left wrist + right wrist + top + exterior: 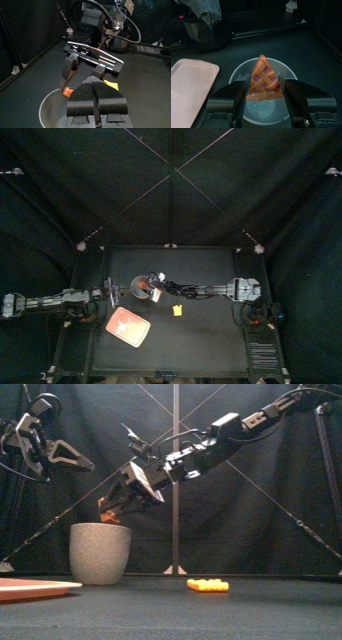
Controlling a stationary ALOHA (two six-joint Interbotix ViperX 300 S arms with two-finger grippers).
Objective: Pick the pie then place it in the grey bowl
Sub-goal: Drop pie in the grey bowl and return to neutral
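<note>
The left arm comes in from the left and hangs raised above the bench (274, 612), up and to the left of the grey cup; its left hand (96, 86) has both jaws pressed together with only a thin line between them, and it grips nothing; the hand faces the cup from a little way off. Below that arm, at the bench's front left, a flat pink tray (30, 589) lies near the cup but apart from it, on the side nearer the front edge. Next stands the grey cup (100, 554), tall, speckled and upright, a little left of the bench's middle, its mouth open upward. Over that mouth hangs the pie (262, 75), an orange wedge with a lattice face; the right hand (265, 86) is clamped on it, one jaw against each side; in the front view the wedge's lower end sits just above the cup's rim, so the pie is in the air and not resting in the cup. To the right of the cup, apart from it, a small yellow toy (207, 585) lies flat on the bench. The right arm enters from the right, reaches past the middle, and slopes down to the cup.
</note>
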